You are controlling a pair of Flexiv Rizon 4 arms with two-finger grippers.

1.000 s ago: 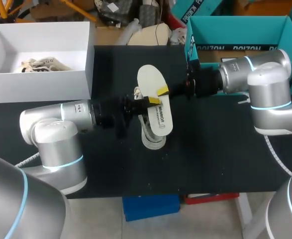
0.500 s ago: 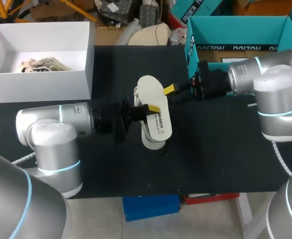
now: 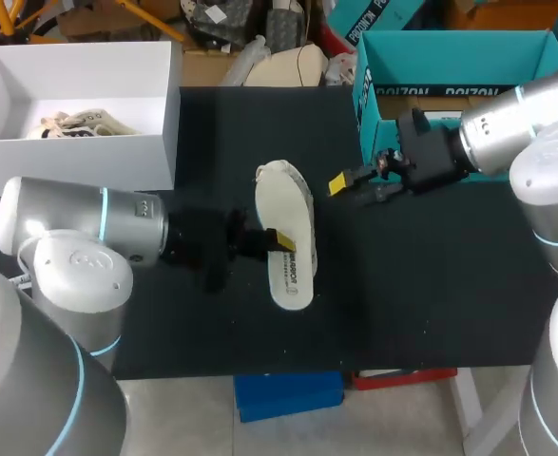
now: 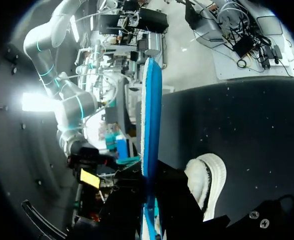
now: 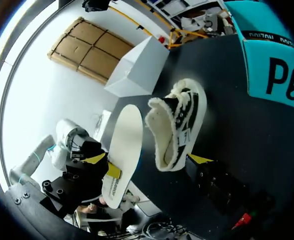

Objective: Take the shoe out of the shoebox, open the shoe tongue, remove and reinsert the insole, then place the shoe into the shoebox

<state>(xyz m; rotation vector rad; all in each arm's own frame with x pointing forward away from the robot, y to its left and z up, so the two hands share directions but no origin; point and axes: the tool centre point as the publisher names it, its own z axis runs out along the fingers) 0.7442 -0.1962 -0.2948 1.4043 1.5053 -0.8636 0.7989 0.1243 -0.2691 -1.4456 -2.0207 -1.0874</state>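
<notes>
Your left end effector [image 3: 280,239] pinches the insole [image 3: 283,201] over the shoe [image 5: 179,125], likely for reinsertion; your right end effector [image 3: 347,185] hangs aside, parted, empty.

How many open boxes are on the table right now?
2. The white box sits at the table's far left corner; the teal box sits at its far right corner.

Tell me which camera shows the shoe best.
The right wrist view: the whole shoe shows beside the insole. In the head view the insole hides most of it; the left wrist view catches only one end.
</notes>
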